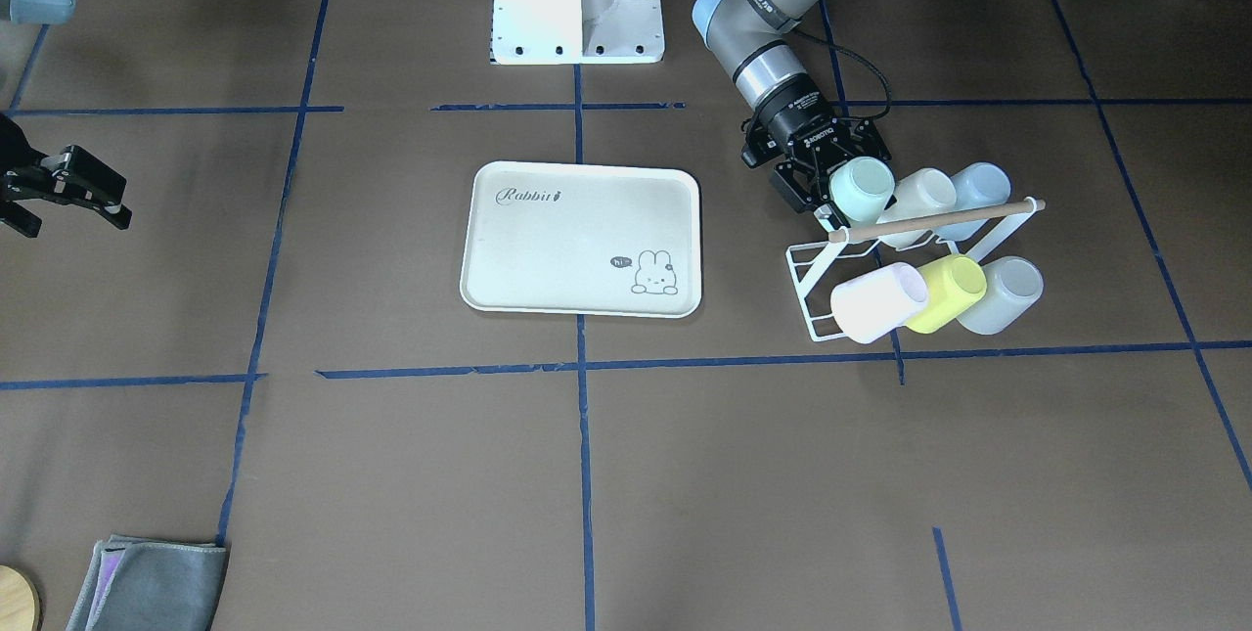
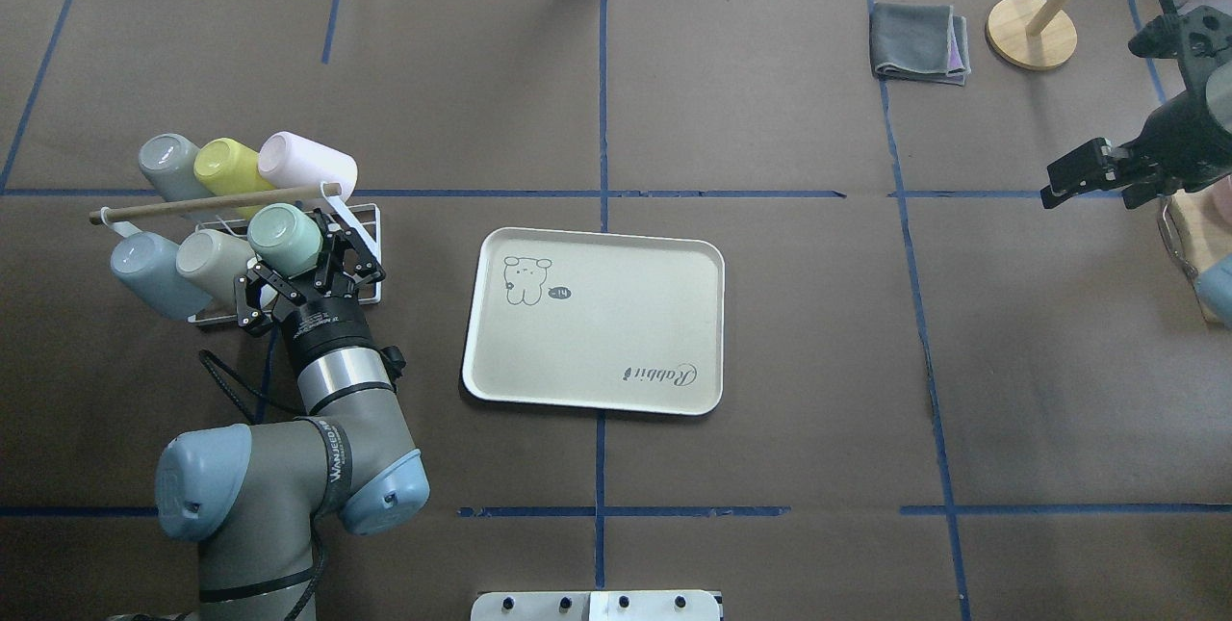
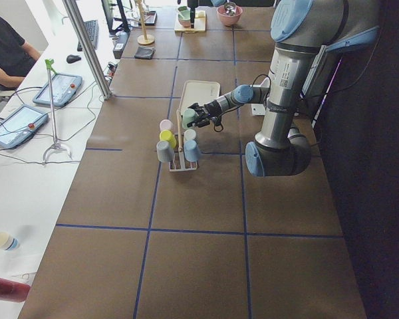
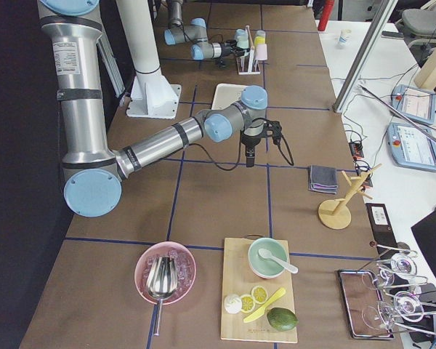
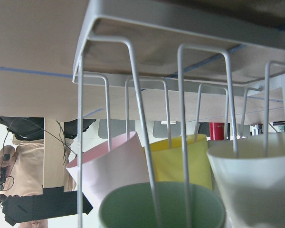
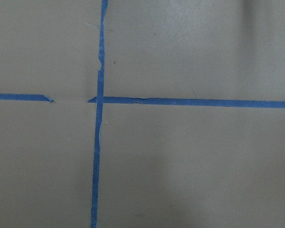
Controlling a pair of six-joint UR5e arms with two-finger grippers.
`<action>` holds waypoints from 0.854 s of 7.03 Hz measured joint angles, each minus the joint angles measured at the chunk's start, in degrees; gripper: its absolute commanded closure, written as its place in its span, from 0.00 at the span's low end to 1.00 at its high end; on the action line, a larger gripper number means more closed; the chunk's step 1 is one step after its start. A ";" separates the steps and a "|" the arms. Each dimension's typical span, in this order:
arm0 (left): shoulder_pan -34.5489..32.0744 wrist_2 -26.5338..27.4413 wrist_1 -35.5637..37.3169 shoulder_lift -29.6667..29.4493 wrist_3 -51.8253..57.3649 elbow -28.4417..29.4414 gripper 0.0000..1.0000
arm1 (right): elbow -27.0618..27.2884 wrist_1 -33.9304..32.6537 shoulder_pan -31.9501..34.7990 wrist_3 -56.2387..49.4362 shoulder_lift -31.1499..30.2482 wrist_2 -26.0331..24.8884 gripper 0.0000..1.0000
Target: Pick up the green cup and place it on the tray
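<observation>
Green cup (image 1: 863,191) sits tilted on a peg at the near right corner of the wire rack (image 1: 804,269), at the table's (image 2: 770,313) left end. It shares the near row with a cream cup (image 2: 214,260) and a blue one (image 2: 146,265). The pegs hold each cup leaning outward, so this one should come free only by sliding along its peg, not straight up.

The left gripper (image 2: 300,263) has reached in low from the near side, in line with that tilt. Its jaws straddle the cup, spread about as wide as the cup. Whether they press on it I cannot tell. The left wrist view shows a rack wire running into the cup, so it is not yet off its peg.

The tray (image 2: 597,351) lies flat to the right of the rack, apart from it, with nothing on it.

The right gripper (image 2: 1064,180) hangs over the far right of the table, well apart, with nothing seen in its jaws. They are fully open.
</observation>
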 measured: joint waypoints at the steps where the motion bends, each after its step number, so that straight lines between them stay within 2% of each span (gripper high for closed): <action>1: -0.14 0.04 0.01 0.02 0.04 -0.06 0.78 | 0.00 0.00 -0.01 0.02 0.04 0.00 0.00; 3: -0.44 0.07 0.15 0.70 0.26 -1.37 0.78 | 0.00 0.00 -0.01 0.03 0.16 0.00 0.00; 6: -0.47 0.07 0.30 4.57 0.47 -6.75 0.78 | 0.00 0.00 -0.01 0.03 0.20 0.00 0.00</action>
